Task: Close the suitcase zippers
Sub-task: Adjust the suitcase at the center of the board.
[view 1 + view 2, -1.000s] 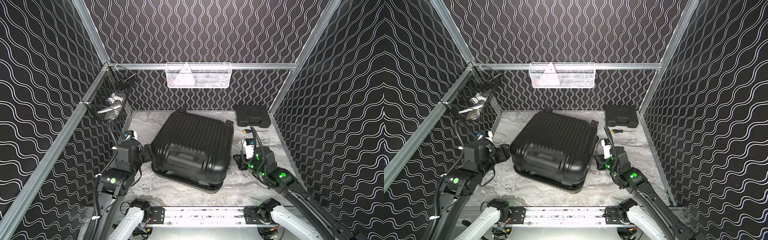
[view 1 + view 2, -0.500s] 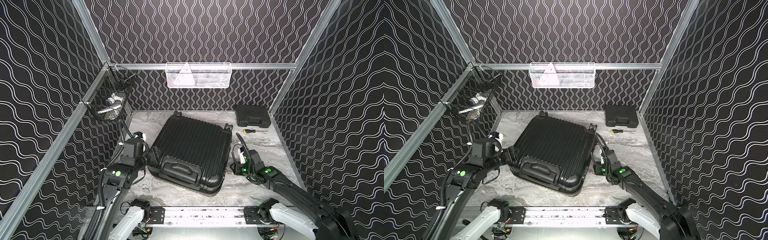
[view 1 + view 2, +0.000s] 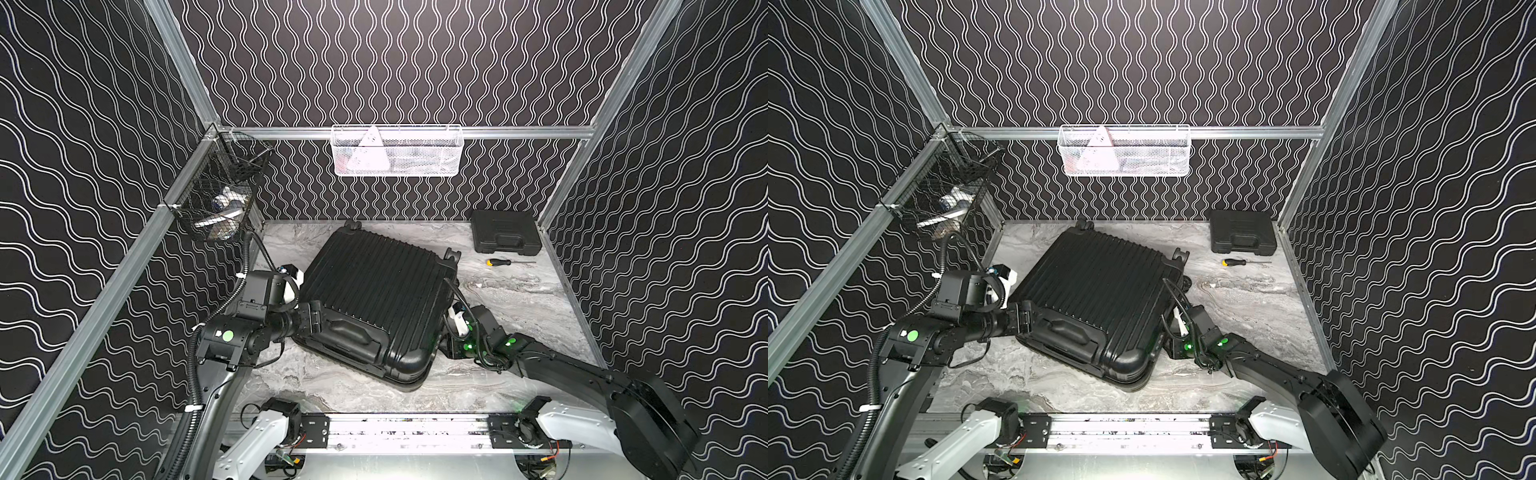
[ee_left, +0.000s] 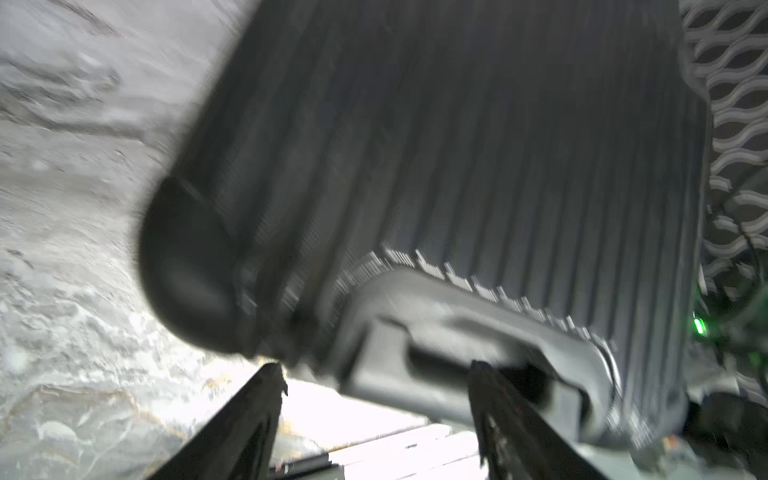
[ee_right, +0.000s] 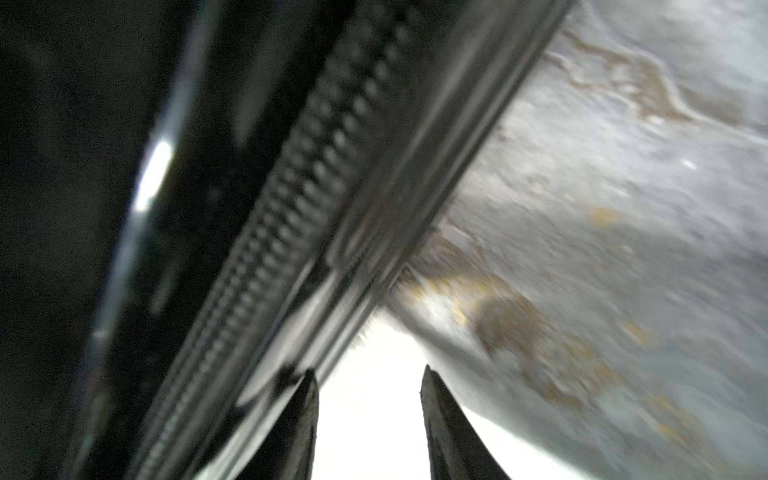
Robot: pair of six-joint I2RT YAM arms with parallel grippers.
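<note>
The black ribbed suitcase [image 3: 374, 286] [image 3: 1096, 282] lies flat in the middle of the marble table, shells together, with its wheels toward the back wall. My left gripper [image 3: 316, 321] [image 4: 374, 370] is at the near left corner, open, its fingertips just short of the top handle [image 4: 469, 332] [image 3: 351, 332]. My right gripper [image 5: 369, 374] is low against the suitcase's right side, open, with only bright table between its fingers. The black zipper band [image 5: 316, 166] runs beside one finger. No zipper pull shows in any view, and both wrist views are blurred.
A small black tool case [image 3: 505, 237] sits in the back right corner with a screwdriver [image 3: 498, 262] in front of it. A black wire basket [image 3: 220, 199] hangs on the left wall and a white one [image 3: 397, 151] on the back wall. The arm rail [image 3: 407, 428] edges the front.
The suitcase has come down from a raised tilt to lie flat and has turned slightly. Both arms have dropped lower beside it, and both grippers have opened wider.
</note>
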